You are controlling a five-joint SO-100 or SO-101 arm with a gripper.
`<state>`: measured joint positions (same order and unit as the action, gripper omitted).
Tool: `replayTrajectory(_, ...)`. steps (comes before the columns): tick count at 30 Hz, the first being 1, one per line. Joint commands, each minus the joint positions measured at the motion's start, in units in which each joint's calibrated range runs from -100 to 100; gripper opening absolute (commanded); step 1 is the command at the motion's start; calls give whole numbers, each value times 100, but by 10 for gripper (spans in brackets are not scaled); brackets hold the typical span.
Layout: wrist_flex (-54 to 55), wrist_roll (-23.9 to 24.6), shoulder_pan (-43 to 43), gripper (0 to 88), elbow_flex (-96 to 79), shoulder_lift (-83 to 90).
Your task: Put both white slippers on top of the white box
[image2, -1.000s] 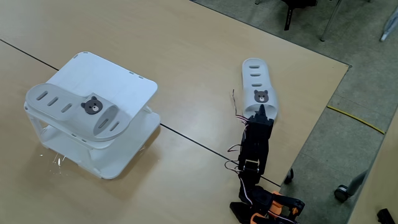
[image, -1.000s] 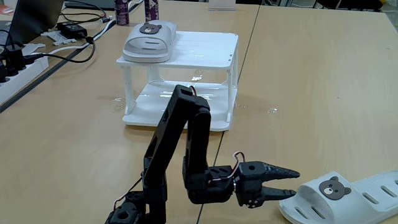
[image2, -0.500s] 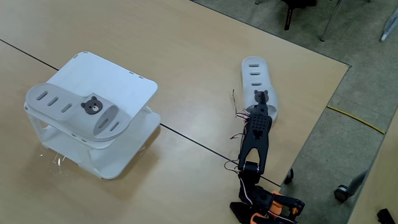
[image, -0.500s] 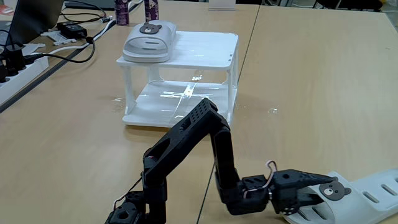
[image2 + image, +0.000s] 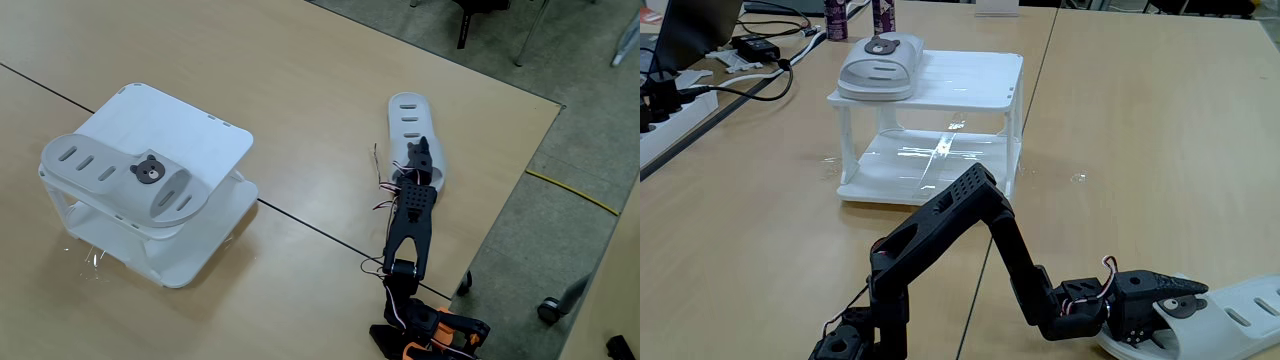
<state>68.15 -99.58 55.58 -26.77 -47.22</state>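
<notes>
Fixed views: two white slippers, one white box, one hand

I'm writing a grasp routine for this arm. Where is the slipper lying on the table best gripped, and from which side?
Probably the strap end of the slipper on the table, where the arched strap leaves a hollow for one finger to slide under. Come in low from the arm's side, as the pincer is doing. The sole lies flat and looks too wide to span.
</notes>
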Motion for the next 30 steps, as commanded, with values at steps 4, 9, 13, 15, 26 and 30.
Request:
replayTrajectory(4,-25,-42,-155,8,237,123)
replayTrajectory(9,-68,-42,-147,8,400,376)
replayTrajectory(13,-1371,-42,-89,8,679,1428)
replayTrajectory(15,-2104,-42,-89,8,995,2008)
replayTrajectory(26,-6591,-42,-139,8,4603,3960)
replayTrajectory(30,-7583,-42,-147,8,5442,4288)
